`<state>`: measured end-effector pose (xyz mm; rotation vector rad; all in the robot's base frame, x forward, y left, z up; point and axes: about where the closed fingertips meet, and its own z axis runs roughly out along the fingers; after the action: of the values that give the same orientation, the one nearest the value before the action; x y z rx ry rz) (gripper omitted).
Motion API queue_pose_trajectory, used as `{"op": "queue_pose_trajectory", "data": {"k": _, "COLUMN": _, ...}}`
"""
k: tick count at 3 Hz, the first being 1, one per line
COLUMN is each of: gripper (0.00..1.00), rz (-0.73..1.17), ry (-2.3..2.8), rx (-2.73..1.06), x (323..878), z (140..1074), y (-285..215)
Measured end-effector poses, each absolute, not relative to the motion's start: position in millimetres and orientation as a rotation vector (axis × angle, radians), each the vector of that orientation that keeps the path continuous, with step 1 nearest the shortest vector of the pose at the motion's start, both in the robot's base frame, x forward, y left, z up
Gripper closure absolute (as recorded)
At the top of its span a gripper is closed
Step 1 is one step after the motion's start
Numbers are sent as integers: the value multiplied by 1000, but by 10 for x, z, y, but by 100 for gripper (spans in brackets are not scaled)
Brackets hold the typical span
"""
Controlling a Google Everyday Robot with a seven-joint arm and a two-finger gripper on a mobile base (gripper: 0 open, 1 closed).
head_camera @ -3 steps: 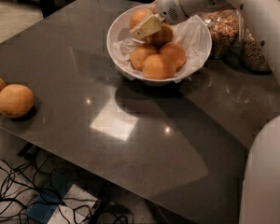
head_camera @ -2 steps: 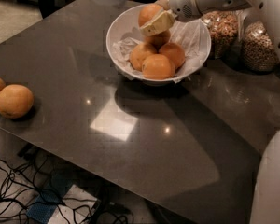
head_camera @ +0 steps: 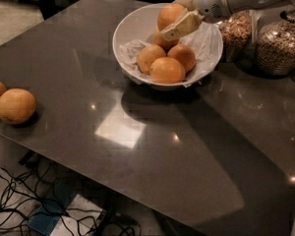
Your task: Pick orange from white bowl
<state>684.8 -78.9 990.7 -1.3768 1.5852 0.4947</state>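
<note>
End effector [head_camera: 176, 17] — orange [head_camera: 165, 14] gripped, above white bowl [head_camera: 122, 31]

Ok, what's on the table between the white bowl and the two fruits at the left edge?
Nothing but bare tabletop, in the camera view. The gripper is above the white bowl, shut on the orange.

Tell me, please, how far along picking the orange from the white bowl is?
Done: the gripper is at the bowl's far side, its fingers shut on the orange. In hand: the orange is held above the four other oranges, over the white bowl. Left: carrying it clear of the bowl.
</note>
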Motion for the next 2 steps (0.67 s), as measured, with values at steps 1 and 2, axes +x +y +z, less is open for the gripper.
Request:
{"op": "queue_pose_trajectory", "data": {"k": 1, "gripper": 100, "rz": 431, "ry": 1636, "rx": -1389, "x": 6624, "z": 9909, "y": -918}}
{"op": "queue_pose_trajectory", "data": {"k": 2, "gripper": 100, "rz": 364, "ry": 1703, "rx": -1323, "x": 6422, "z": 9851, "y": -1016}}
